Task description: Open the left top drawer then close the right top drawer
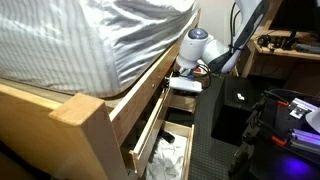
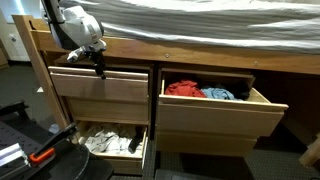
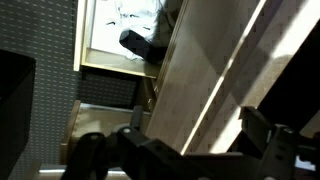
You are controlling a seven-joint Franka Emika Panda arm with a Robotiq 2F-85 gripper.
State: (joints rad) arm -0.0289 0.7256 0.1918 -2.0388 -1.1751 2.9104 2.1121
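Observation:
The left top drawer (image 2: pixel 100 85) is a pale-wood front under the bed rail; it looks partly pulled out and its inside is hidden. My gripper (image 2: pixel 97 66) hangs at its top edge, fingers pointing down; it also shows in an exterior view (image 1: pixel 186 82). In the wrist view my gripper (image 3: pixel 180 140) is open, its dark fingers spread across the pale wood front (image 3: pixel 200 80). The right top drawer (image 2: pixel 215 112) stands pulled out, with red and blue items (image 2: pixel 200 90) inside.
The lower left drawer (image 2: pixel 142 150) is pulled out with crumpled white cloth in it, also seen in the wrist view (image 3: pixel 110 68). A striped mattress (image 1: pixel 90 40) overhangs the frame. A black box (image 1: pixel 235 105) and dark gear (image 2: pixel 30 150) stand on the floor nearby.

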